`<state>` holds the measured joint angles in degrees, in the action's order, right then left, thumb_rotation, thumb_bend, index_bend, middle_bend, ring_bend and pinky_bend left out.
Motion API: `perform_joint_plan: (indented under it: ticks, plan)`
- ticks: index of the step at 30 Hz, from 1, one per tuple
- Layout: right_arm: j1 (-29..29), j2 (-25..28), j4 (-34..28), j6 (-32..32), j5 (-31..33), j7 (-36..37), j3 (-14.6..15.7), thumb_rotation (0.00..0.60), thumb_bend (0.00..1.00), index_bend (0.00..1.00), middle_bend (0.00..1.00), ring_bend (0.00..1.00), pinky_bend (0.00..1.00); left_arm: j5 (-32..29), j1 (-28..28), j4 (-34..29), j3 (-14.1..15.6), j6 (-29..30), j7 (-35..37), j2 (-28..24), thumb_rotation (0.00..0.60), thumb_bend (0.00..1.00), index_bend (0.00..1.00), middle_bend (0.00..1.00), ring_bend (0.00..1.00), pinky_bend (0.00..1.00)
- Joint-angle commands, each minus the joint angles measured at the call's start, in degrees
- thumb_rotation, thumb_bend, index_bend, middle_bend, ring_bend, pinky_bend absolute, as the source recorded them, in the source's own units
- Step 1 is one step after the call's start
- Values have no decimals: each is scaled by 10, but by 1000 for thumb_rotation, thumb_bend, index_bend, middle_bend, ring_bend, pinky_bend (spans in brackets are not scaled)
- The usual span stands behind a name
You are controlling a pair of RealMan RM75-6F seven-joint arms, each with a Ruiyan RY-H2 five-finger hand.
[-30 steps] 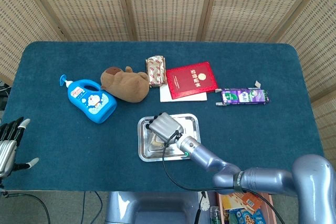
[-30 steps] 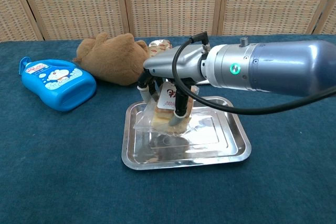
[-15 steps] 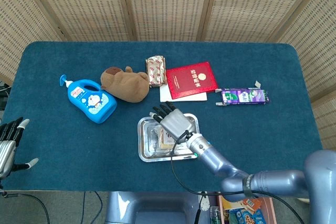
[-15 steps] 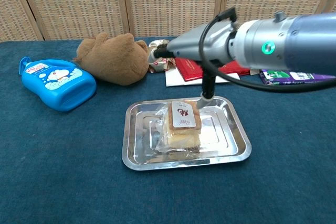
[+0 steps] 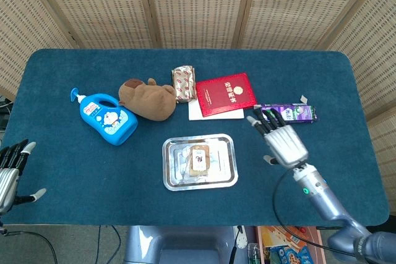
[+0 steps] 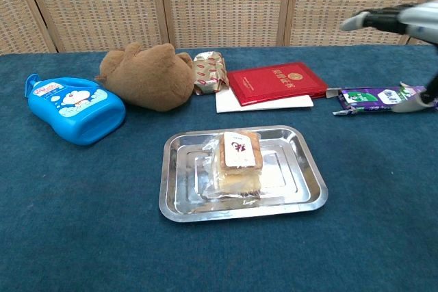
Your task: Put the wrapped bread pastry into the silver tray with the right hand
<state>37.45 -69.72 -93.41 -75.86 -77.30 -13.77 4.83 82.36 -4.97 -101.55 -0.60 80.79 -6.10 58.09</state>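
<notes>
The wrapped bread pastry (image 5: 198,157) (image 6: 237,164) lies flat inside the silver tray (image 5: 170,175) (image 6: 308,174), a white label with red print on its clear wrapper. My right hand (image 5: 282,140) (image 6: 404,22) hovers to the right of the tray, well apart from it, fingers spread and holding nothing. In the chest view only its fingertips and thumb show at the right edge. My left hand (image 5: 8,171) hangs off the table's front left corner, fingers apart, empty.
Behind the tray lie a brown plush toy (image 5: 148,99), a blue lotion bottle (image 5: 106,117), a small wrapped snack (image 5: 184,83), a red booklet (image 5: 226,94) on white paper, and a purple packet (image 5: 288,113) just beyond my right hand.
My right hand let go of the pastry, which now lies in the tray, then lifted and swung away to the right with its fingers spread. The left hand stayed put.
</notes>
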Motion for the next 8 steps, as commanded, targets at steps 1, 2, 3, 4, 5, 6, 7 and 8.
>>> perform_joint_plan:
  ticks: [1,2,3,4,5,6,7,8]
  plan:
    - [-104,-11,97,-110,-79,99,48,600,0,0,0,0,0,6,3,0,1,6,1,0,600,0,0,0,0,0]
    - [-119,-15,105,-123,-84,111,51,600,0,0,0,0,0,8,3,0,2,8,1,0,600,0,0,0,0,0]
    - [-142,-19,108,-141,-87,128,56,600,0,0,0,0,0,12,5,1,4,10,3,-1,600,0,0,0,0,0]
    - [-155,-20,108,-151,-89,133,57,600,0,0,0,0,0,15,5,1,4,12,5,-1,600,0,0,0,0,0]
    - [-166,-21,107,-159,-89,136,57,600,0,0,0,0,0,18,6,2,5,13,6,-1,600,0,0,0,0,0]
    - [-177,-21,104,-166,-90,137,55,600,0,0,0,0,0,21,6,2,6,14,8,-2,600,0,0,0,0,0]
    - [-182,-21,102,-170,-90,137,54,600,0,0,0,0,0,22,7,3,7,15,9,-2,600,0,0,0,0,0]
    - [-190,-21,100,-175,-90,137,52,600,0,0,0,0,0,24,7,3,7,16,9,-1,600,0,0,0,0,0]
